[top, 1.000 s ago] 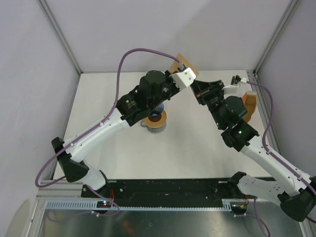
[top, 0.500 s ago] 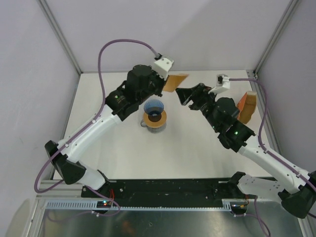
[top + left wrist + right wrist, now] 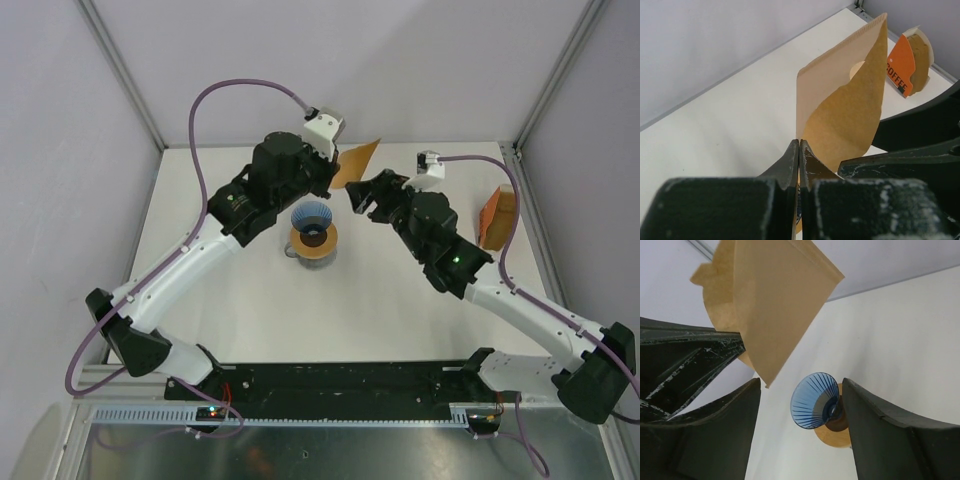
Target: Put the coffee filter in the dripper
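Observation:
The coffee filter point(image 3: 845, 100), a tan paper fan, is held in the air by its lower corner, with my left gripper point(image 3: 799, 146) shut on it. From above, the filter point(image 3: 357, 160) hangs behind and to the right of the dripper point(image 3: 312, 217), a blue ribbed cone sitting on an amber disc point(image 3: 318, 246) over a glass jug. My right gripper point(image 3: 362, 191) stands open just right of the filter, holding nothing. In the right wrist view the filter point(image 3: 772, 300) is above the right gripper point(image 3: 801, 383), and the dripper point(image 3: 814, 400) shows between its fingers, farther off.
An orange coffee-filter packet point(image 3: 497, 215) stands at the table's right edge and also appears in the left wrist view as the packet point(image 3: 907, 62). Grey walls and metal frame posts close in the back and sides. My two arms nearly meet over the back middle.
My right gripper has opened and let go of the filter. Both grippers have moved left. The left arm no longer covers the dripper, and it carries the filter alone.

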Controlling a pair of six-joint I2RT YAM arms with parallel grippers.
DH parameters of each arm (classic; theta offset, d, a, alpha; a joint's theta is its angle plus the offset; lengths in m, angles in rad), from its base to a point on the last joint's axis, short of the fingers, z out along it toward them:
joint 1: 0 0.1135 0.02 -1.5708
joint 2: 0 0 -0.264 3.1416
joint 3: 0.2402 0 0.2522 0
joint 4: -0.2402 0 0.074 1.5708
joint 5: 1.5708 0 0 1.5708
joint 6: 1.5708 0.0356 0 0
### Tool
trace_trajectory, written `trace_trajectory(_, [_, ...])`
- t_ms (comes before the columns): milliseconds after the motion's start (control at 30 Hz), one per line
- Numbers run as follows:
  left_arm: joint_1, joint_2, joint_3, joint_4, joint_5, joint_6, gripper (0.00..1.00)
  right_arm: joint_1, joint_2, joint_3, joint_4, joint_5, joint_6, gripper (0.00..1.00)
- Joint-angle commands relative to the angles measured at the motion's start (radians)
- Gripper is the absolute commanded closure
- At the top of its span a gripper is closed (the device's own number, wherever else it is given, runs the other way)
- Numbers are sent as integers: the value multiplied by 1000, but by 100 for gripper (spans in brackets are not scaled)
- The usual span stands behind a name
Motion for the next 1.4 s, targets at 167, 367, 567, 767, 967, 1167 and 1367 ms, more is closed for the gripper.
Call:
trace_trajectory(167, [-4,-24,-19,10,19,-36,100,-61,45,76,114,48,22,52])
trace_trajectory(367, [9,-41,-17,11,-10,-41,100,-117,86,109,69,18,31,94])
trace_trajectory(567, [47,-58,-30,11,-20,-29,97,-186,135,227,-122,-101,-13,100])
trace_trajectory(767, [60,-103,-47,-15,-26,5,49,-180,369,730,-652,-217,-209,100])
trace_trajectory(967, [128,-187,16,-181,-13,65,25,-172,634,1226,-1114,-269,-364,100])
trace_trajectory(1167, [250,-250,24,-233,59,30,10,-173,752,1448,-1297,-372,-413,100])
trace_trajectory(1367, [258,-215,67,-233,233,-76,9,-145,770,1450,-1301,-481,-421,100])
